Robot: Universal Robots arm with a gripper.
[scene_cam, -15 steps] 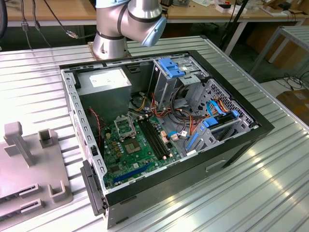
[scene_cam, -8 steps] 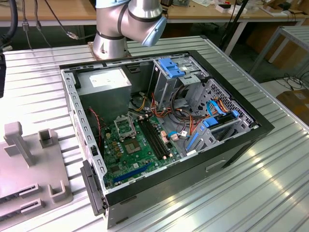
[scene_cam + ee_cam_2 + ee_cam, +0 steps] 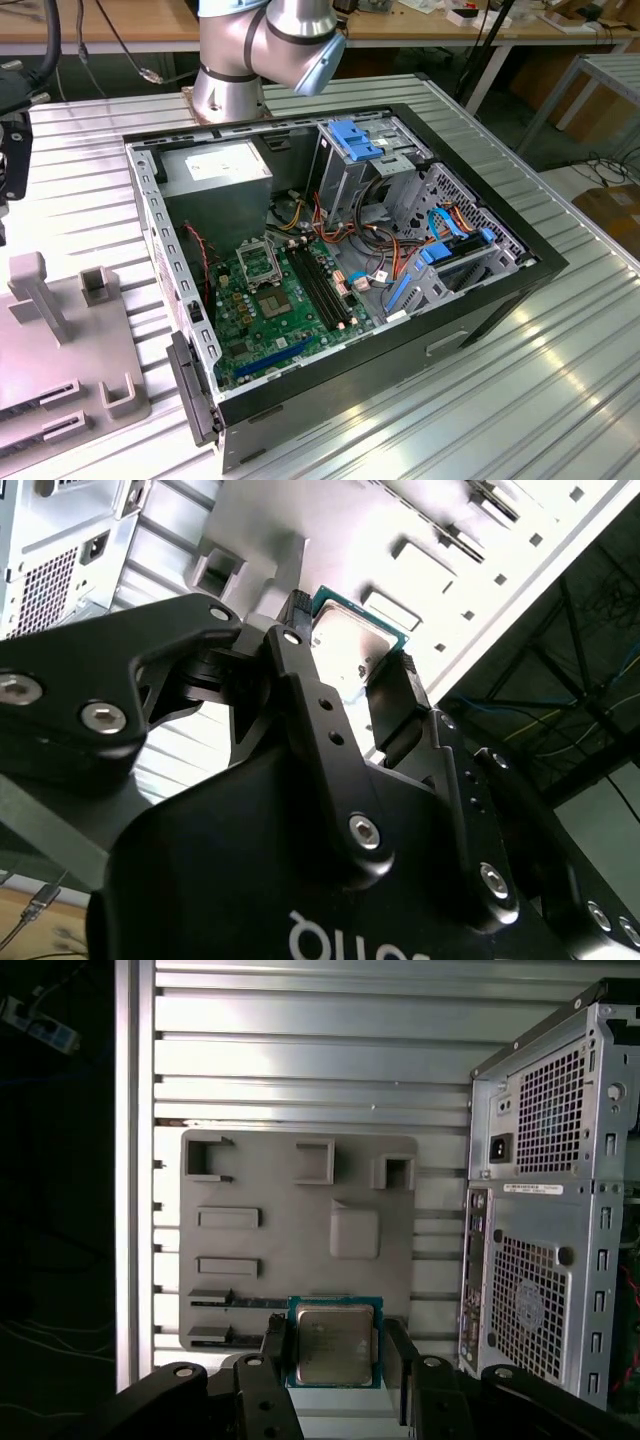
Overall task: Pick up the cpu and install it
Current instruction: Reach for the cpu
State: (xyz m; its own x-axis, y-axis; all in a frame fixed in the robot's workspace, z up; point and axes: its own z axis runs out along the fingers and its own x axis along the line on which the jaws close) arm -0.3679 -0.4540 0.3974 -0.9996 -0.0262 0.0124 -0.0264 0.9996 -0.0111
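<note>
- In both wrist views the end effector (image 3: 336, 1340) (image 3: 354, 643) is closed down to the width of the cpu (image 3: 335, 1345) (image 3: 350, 640). One black finger (image 3: 278, 1360) sits against each of two opposite edges of the chip.
- The first wrist view looks straight onto the cpu's silver-grey top and green rim. The cpu sits over the near edge of a grey fixture plate (image 3: 300, 1210) with raised blocks and slots.
- The second wrist view catches the same grip from the side and close in. The chip looks clear of the plate (image 3: 260, 530) behind it, though I cannot say by how much.
- The first wrist view also shows the back of the computer case (image 3: 540, 1210), with its vent grilles, just beside the plate on the ribbed metal table (image 3: 300, 1050).
- The exterior view looks into the open case (image 3: 480, 300). The green motherboard (image 3: 270, 320) lies flat in it, with a metal socket frame (image 3: 262, 262) beside the long black memory slots (image 3: 325, 290).
- In that view the plate (image 3: 60, 340) lies off to the exterior view's left of the case, well apart from the socket frame, and the arm (image 3: 260, 50) rises behind the case.
</note>
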